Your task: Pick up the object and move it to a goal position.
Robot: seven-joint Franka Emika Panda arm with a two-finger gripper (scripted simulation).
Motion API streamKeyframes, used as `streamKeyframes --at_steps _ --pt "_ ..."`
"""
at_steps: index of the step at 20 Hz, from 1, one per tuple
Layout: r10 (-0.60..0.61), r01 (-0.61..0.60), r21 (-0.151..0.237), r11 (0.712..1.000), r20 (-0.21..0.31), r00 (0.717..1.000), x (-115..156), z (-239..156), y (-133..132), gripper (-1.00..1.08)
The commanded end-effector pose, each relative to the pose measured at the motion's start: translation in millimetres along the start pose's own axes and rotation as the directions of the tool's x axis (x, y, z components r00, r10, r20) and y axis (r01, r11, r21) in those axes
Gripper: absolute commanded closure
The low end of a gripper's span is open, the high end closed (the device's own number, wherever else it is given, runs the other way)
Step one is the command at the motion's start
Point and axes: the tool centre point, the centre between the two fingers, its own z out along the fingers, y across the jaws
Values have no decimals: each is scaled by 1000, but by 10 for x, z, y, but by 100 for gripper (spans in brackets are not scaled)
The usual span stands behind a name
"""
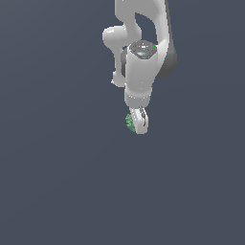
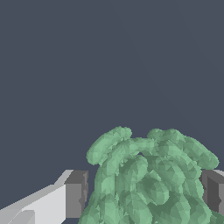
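The object [image 1: 129,122] is a small knobbly green lump held at the tip of my white gripper [image 1: 136,123] in the middle of the exterior view. Only its edge on the exterior view's left shows there; the white fingers hide the rest. In the wrist view the object [image 2: 148,179] fills the space between the two grey fingertip pads [image 2: 76,192], which press against its sides. My gripper [image 2: 144,192] is shut on the object. Whether the lump touches the surface below cannot be told.
The white arm [image 1: 141,62] reaches down from the top centre of the exterior view. A plain dark grey-blue surface [image 1: 57,182] lies all around, with no other objects in view.
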Motion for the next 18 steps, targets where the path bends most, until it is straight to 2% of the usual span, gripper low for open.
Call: streamKeyframes --at_steps 1,9,18 --pt "0 0 -1 1000 -1 1000 50 -269 -20 108" --pt "-1 1 -1 1000 -1 1000 158 -895 -98 108" --pt "-2 2 -1 1000 0 1000 205 -1185 -150 108"
